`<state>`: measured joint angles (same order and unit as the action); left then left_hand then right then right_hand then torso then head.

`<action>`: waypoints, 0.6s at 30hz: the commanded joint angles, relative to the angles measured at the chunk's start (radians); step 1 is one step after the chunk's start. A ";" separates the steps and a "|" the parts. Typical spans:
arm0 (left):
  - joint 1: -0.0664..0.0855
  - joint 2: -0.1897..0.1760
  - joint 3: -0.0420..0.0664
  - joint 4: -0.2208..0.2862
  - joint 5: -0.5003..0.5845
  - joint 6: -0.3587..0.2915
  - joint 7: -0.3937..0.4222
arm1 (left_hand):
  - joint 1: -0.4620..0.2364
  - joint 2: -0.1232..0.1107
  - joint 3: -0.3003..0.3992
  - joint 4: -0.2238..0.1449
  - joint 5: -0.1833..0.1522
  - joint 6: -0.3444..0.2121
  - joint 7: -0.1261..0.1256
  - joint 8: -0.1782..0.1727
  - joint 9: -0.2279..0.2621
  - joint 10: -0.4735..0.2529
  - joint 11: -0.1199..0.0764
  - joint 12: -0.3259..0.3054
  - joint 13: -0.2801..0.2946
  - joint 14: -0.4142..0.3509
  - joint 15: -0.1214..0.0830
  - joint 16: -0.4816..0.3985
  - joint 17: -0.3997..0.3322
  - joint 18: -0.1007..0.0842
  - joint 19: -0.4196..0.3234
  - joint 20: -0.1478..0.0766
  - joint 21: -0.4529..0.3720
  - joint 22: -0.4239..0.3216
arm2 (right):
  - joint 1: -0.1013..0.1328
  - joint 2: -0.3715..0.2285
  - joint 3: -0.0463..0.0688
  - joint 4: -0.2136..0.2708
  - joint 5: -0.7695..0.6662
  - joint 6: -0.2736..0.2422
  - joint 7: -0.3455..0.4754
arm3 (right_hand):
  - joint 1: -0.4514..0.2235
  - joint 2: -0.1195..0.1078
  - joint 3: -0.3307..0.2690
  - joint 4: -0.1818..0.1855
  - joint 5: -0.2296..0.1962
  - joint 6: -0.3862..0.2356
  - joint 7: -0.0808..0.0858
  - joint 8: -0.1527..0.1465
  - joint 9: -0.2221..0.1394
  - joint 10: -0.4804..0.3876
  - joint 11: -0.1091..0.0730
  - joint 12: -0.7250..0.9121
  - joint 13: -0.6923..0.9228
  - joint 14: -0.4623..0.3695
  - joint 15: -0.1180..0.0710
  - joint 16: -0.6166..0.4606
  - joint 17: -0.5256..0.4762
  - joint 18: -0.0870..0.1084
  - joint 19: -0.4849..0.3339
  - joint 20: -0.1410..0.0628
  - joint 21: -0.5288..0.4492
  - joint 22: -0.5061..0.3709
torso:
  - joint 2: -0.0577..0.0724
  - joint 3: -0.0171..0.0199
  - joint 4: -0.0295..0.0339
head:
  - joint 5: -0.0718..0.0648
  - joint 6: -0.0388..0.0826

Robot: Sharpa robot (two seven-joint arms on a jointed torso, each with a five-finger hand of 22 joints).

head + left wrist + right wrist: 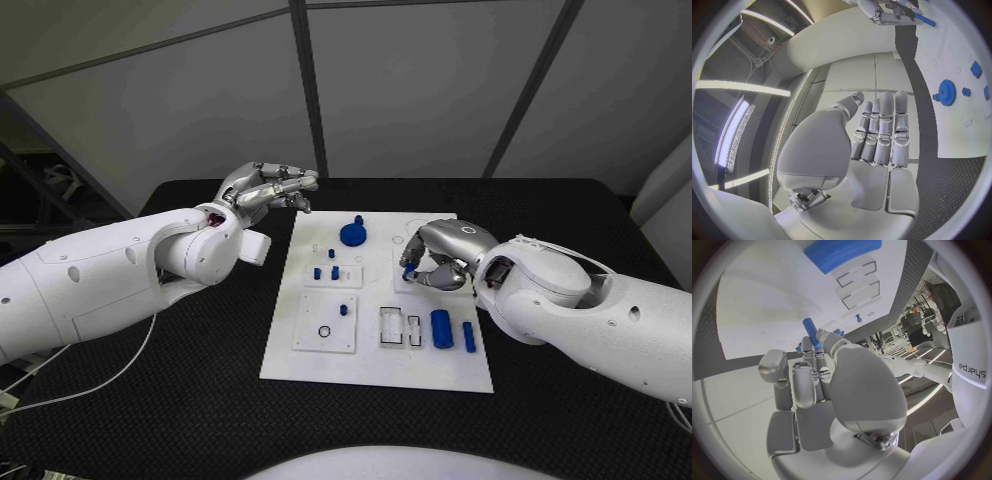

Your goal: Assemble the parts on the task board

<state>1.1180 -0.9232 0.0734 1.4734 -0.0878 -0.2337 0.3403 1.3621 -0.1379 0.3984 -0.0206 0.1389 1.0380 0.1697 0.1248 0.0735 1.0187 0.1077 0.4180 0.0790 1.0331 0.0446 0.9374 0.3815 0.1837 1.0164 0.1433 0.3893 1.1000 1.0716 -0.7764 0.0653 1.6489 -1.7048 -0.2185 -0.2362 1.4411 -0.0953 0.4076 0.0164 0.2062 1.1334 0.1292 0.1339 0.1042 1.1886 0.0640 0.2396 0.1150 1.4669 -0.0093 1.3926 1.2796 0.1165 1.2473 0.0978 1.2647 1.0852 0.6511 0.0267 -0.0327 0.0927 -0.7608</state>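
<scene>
The white task board lies in the middle of the black table. My right hand hovers over the board's right middle and pinches a small blue peg in its fingertips; the peg sticks out past the fingers toward the board. My left hand is raised beside the board's far left corner, its fingers straight, side by side, holding nothing. A blue gear stands near the far edge. Two small blue pieces stand left of centre. A blue cylinder and a blue bar lie at the near right.
Rectangular recesses and a small dark ring sit in the board's near half. Black table surrounds the board on all sides. Grey wall panels stand behind the table's far edge.
</scene>
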 commanded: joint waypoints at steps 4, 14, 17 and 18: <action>0.001 0.004 0.001 -0.002 0.001 0.010 0.001 | 0.007 0.007 -0.007 0.000 0.001 -0.005 0.001 -0.005 -0.001 -0.008 0.002 0.007 -0.001 -0.007 -0.003 -0.004 -0.001 -0.003 0.004 0.001 -0.004 -0.002 | 0.003 -0.029 0.003 0.077 0.019 -0.103 0.010 | 0.016 0.012 0.006 -0.007 0.014 0.002 0.005 0.000 0.001 0.006 -0.003 -0.005 0.006 0.048 -0.006 0.007 0.004 -0.012 0.006 -0.005 0.007 0.005 | 0.000 -0.0003 0.0004 | 0.000 0.004; 0.001 0.009 0.001 -0.004 0.001 0.011 0.000 | 0.007 0.007 -0.007 0.000 0.001 -0.005 0.001 -0.005 -0.001 -0.008 0.002 0.007 -0.001 -0.007 -0.003 -0.004 -0.001 -0.003 0.004 0.001 -0.004 -0.002 | 0.003 0.025 0.006 0.125 0.087 -0.121 0.051 | 0.018 0.009 0.007 -0.012 0.022 0.001 0.006 -0.001 0.002 0.005 -0.002 -0.008 0.007 0.049 -0.006 0.008 0.006 -0.013 0.008 -0.005 0.009 0.008 | 0.001 -0.0009 0.0007 | 0.013 0.003; 0.001 0.014 0.001 -0.006 0.001 0.012 -0.001 | 0.007 0.007 -0.007 0.000 0.001 -0.005 0.001 -0.005 -0.001 -0.008 0.002 0.007 -0.001 -0.007 -0.003 -0.004 -0.001 -0.003 0.004 0.001 -0.004 -0.002 | 0.003 0.069 0.004 0.108 0.099 -0.114 0.063 | 0.018 0.008 0.007 -0.013 0.023 0.001 0.006 -0.001 0.002 0.005 -0.001 -0.008 0.008 0.049 -0.006 0.008 0.005 -0.012 0.007 -0.005 0.009 0.008 | 0.002 -0.0003 0.0035 | 0.021 0.002; 0.001 0.016 0.001 -0.006 0.001 0.012 -0.001 | 0.007 0.007 -0.007 0.000 0.001 -0.005 0.001 -0.005 -0.001 -0.008 0.002 0.007 -0.001 -0.007 -0.003 -0.004 -0.001 -0.003 0.004 0.001 -0.004 -0.002 | 0.002 0.084 0.002 0.101 0.102 -0.112 0.066 | 0.018 0.008 0.007 -0.013 0.023 0.001 0.006 -0.001 0.002 0.005 -0.001 -0.008 0.008 0.049 -0.006 0.008 0.005 -0.012 0.007 -0.005 0.009 0.008 | 0.003 -0.0003 0.0043 | 0.021 0.002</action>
<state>1.1179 -0.9092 0.0734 1.4675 -0.0877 -0.2334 0.3384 1.3621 -0.1379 0.3984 -0.0206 0.1389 1.0380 0.1697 0.1248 0.0735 1.0187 0.1077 0.4220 0.0790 1.0331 0.0445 0.9374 0.3816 0.1837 1.0164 0.1433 0.3893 1.0990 1.0732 -0.6993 0.0687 1.7560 -1.6385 -0.3140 -0.2032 1.4439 -0.0926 0.4146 0.0090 0.2232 1.1341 0.1307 0.1302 0.1043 1.1885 0.0639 0.2377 0.1216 1.4669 -0.0093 1.3963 1.2850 0.1164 1.2508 0.0943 1.2692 1.0933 0.6523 0.0259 -0.0318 0.1111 -0.7586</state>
